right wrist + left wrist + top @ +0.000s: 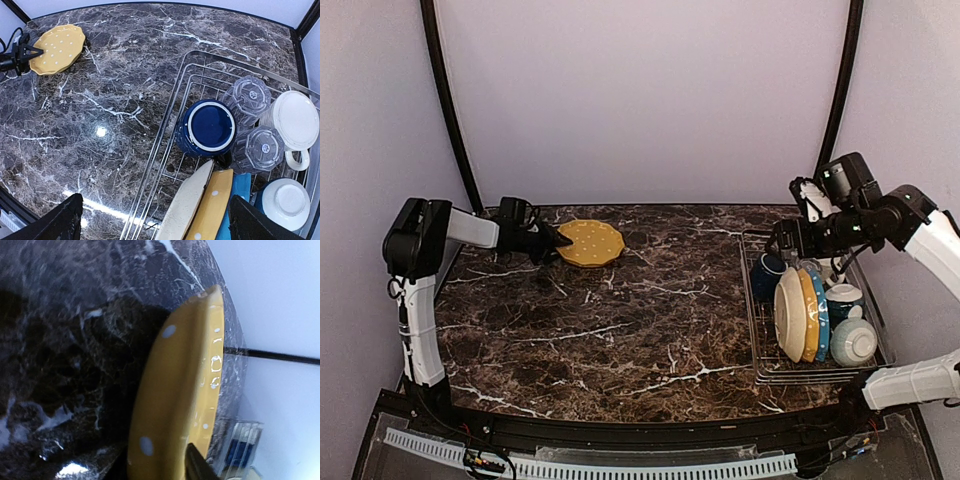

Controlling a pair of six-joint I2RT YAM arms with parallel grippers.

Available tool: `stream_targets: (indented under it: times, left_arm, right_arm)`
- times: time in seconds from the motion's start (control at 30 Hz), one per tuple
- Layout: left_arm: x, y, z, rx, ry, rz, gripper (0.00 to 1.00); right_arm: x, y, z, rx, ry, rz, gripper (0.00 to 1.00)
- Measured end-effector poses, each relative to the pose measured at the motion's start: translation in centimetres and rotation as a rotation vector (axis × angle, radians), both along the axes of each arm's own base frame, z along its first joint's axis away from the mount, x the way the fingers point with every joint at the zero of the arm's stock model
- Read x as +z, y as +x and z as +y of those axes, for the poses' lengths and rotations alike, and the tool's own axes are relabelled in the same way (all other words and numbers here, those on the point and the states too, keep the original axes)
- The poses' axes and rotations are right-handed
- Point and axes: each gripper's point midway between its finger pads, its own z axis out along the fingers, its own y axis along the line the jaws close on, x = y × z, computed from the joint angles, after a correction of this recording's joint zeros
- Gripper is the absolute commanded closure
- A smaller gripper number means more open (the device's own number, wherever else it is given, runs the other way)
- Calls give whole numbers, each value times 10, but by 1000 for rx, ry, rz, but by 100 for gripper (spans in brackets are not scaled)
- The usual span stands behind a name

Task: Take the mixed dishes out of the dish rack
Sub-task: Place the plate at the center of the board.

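A yellow white-dotted plate lies at the table's far left, also in the right wrist view. My left gripper is opening on its near rim; one finger lies on the plate. The dish rack stands at the right. It holds upright cream, yellow and blue plates, a dark blue cup, two clear tumblers, a cream mug and a bowl. My right gripper hangs open above the rack's near-left part, touching nothing.
The dark marble table stretches between the plate and the rack. Pale walls and two black corner posts close the back. A second bowl sits behind the first in the rack's right side.
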Motion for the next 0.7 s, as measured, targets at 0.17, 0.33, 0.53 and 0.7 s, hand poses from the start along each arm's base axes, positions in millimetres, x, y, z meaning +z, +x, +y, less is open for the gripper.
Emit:
stream_targets:
  times: [0.17, 0.33, 0.53, 0.7]
  left_arm:
    - [-7, -2, 10, -14, 137, 8, 22]
    - [1, -11, 21, -14, 232, -6, 3]
    - [1, -29, 32, -15, 357, 4, 1]
    - [13, -55, 41, -20, 482, -6, 1]
  right_arm:
    - [-7, -11, -3, 14, -13, 49, 1]
    - [-1, -27, 9, 79, 68, 77, 2]
    - [-5, -49, 22, 129, 150, 180, 9]
    - [-6, -64, 17, 91, 164, 252, 24]
